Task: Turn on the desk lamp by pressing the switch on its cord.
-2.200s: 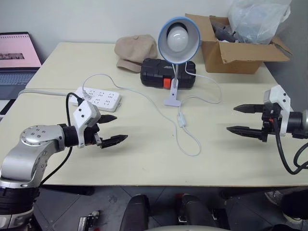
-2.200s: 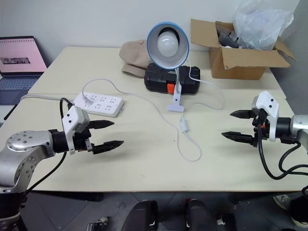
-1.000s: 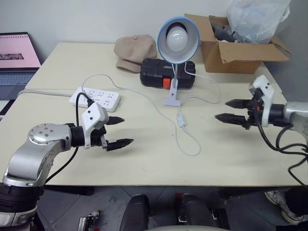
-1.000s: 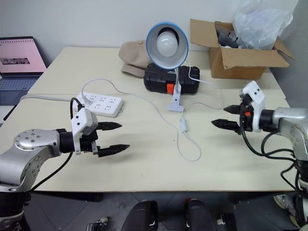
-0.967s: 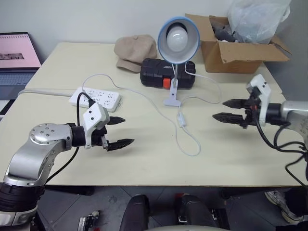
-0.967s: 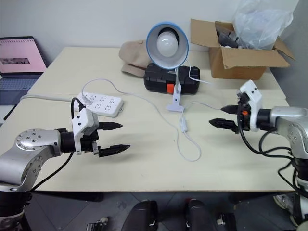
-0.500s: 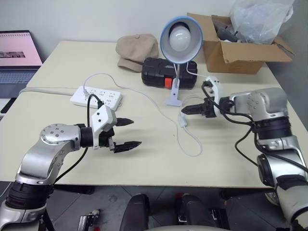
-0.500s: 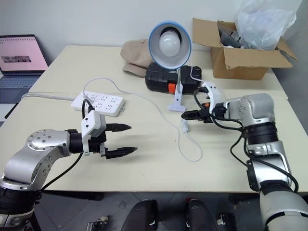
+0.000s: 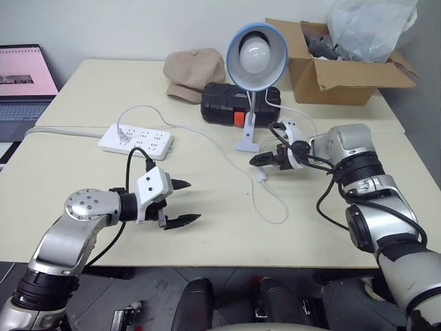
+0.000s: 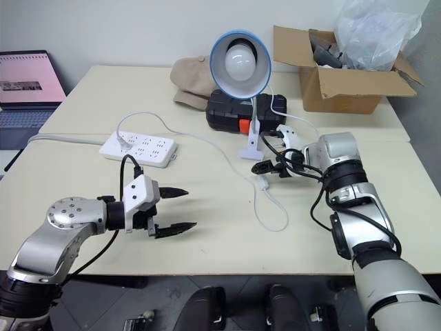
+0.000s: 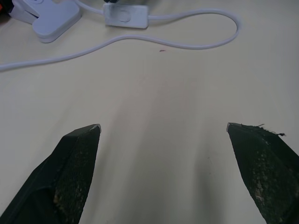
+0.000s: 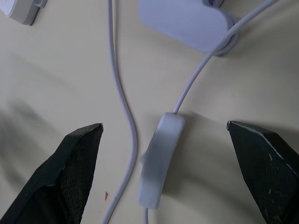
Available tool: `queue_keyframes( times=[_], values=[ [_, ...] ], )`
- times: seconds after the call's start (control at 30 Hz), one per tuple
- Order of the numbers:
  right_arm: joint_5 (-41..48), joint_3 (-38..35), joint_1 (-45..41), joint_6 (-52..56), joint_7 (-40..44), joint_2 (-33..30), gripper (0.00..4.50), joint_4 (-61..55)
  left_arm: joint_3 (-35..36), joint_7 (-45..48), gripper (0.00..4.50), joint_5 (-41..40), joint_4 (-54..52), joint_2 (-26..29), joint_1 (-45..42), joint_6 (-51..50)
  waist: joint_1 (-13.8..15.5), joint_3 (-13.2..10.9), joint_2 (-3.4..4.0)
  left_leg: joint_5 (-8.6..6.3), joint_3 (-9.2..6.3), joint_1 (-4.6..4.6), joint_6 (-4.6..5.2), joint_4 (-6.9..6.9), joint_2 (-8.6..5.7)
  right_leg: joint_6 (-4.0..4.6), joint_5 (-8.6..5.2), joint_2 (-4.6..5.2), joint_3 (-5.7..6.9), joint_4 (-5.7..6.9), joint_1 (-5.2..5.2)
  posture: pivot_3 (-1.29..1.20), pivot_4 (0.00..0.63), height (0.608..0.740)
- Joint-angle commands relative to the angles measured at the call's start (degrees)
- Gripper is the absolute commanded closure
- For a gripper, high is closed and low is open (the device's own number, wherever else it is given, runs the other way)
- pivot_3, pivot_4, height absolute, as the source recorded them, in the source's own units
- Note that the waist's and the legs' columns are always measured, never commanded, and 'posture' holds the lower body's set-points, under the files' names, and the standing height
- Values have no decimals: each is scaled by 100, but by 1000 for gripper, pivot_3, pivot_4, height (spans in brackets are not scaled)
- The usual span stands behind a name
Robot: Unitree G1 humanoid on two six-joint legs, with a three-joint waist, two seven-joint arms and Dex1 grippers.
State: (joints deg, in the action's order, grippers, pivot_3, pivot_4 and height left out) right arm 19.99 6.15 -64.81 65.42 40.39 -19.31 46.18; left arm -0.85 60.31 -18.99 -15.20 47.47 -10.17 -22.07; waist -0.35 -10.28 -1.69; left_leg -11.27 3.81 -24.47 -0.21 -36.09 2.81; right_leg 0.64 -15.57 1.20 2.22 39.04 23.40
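Small white clip desk lamp (image 9: 256,55) with light-blue-rimmed bowl shade and white globe bulb stands mid-table; its white clip foot (image 9: 246,143) rests on the cream tabletop (image 9: 207,227), in front of a black plastic case with an orange latch (image 9: 240,105). Bulb looks unlit, though it is hard to be sure.

Thin white cord (image 9: 274,207) loops toward the front edge. Small white oblong inline switch (image 12: 160,164) lies flat on the table just in front of the clip foot; from the head views it is tiny (image 9: 260,173) and its rocker can't be made out.

Right gripper (image 9: 265,157): black fingers spread wide, angled down, hovering over the switch. The right wrist view puts the switch between the two tips, neither visibly touching. Contact can't be judged from the head views, where the far finger is partly masked by the wrist housing.

Left gripper (image 9: 180,203): fingers apart, empty, above bare table well left of the switch.

White multi-socket power strip (image 9: 136,141) sits rear left with one plug in. Beige cloth cap (image 9: 194,73) is behind the case. Open brown cardboard box (image 9: 341,72) at rear right, contents obscured by a clear plastic bag (image 9: 368,24). Laptop with a pink screen (image 9: 24,76) is cut off at the left edge.
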Motion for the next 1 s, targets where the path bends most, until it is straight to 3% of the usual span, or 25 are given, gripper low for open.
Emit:
queue_keyframes(
  times=[0.03, 0.33, 0.47, 0.9, 1.0],
  values=[
    [-153, 22, -257, -174, 231, 39, 37, 169, 40, -66, 0, 21, -179, -16, 51, 102, -2, 0, 0, 0, 0, 0, 0, 0, 0, 0, 0, 0, 0, 1, 0, 0, 150, 740],
    [-461, 24, -399, -428, 430, 186, 37, 594, 35, -126, 0, 43, -195, -31, 92, 125, -15, 0, 0, 0, -1, 1, 0, 0, 1, 0, 0, 0, 1, 2, 0, 0, 150, 740],
    [-509, 1, -457, -433, 469, 244, 642, 651, 26, -120, 0, 61, -154, -32, 57, 138, -17, 0, 0, 0, -2, 1, 0, 0, 2, 0, 0, -1, 1, 3, 0, 0, 150, 740],
    [-518, -364, -544, -551, 283, 263, 3916, 790, 73, -73, 0, 38, -28, -65, 7, 103, -18, 0, 1, 0, -1, 0, 0, 1, 2, 5, 3, 0, 1, 1, 1, 0, 150, 740],
    [-453, -547, -516, -493, 229, 221, 4112, 724, 79, -74, 0, 37, -28, -60, -1, 94, -18, 0, 1, 0, -1, 0, 0, 1, 2, 5, 3, 0, 1, 1, 1, 0, 150, 740]
  ],
)
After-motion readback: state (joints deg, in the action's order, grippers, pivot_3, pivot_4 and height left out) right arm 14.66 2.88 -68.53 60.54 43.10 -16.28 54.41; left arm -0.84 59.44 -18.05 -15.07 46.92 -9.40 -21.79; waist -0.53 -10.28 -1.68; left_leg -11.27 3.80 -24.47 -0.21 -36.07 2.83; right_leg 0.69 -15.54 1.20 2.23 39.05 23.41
